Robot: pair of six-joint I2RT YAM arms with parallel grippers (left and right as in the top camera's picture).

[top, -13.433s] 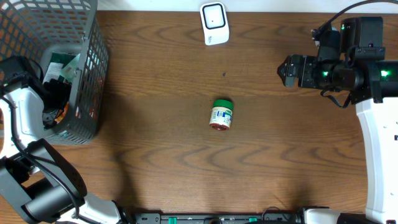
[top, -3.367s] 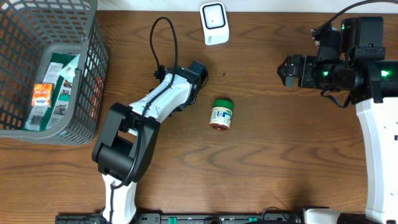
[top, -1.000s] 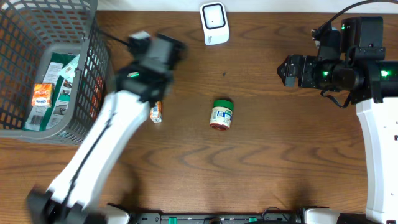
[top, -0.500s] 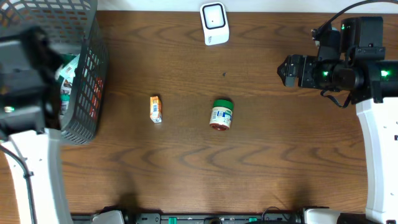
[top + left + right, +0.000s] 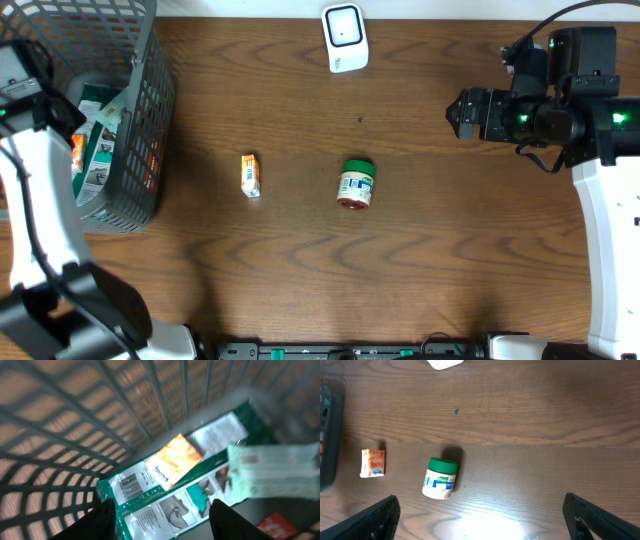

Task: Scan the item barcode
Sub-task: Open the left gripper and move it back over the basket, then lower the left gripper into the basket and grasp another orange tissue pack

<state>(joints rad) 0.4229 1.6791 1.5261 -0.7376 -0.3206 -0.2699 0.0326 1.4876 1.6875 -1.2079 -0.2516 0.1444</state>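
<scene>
The white barcode scanner (image 5: 345, 37) stands at the table's far edge. A small orange box (image 5: 250, 175) and a green-lidded jar (image 5: 356, 184) lie mid-table; the right wrist view shows the box (image 5: 373, 463) and the jar (image 5: 440, 478) too. My left arm (image 5: 30, 95) reaches into the grey basket (image 5: 150, 100). My left gripper (image 5: 165, 525) is open with nothing between its fingers, well above a green packet (image 5: 150, 510) that shows a barcode. An orange packet (image 5: 172, 460) lies on top of it. My right gripper (image 5: 485, 525) hangs wide open above the table at the right.
The basket's mesh walls (image 5: 75, 420) close in around the left gripper. Another green and white packet (image 5: 270, 472) and a red item (image 5: 275, 525) also lie in the basket. The basket's edge (image 5: 327, 435) shows at the left of the right wrist view.
My left arm has swung from over the orange box, which stays on the table, to the basket and now reaches down inside it. The right arm has not moved.
</scene>
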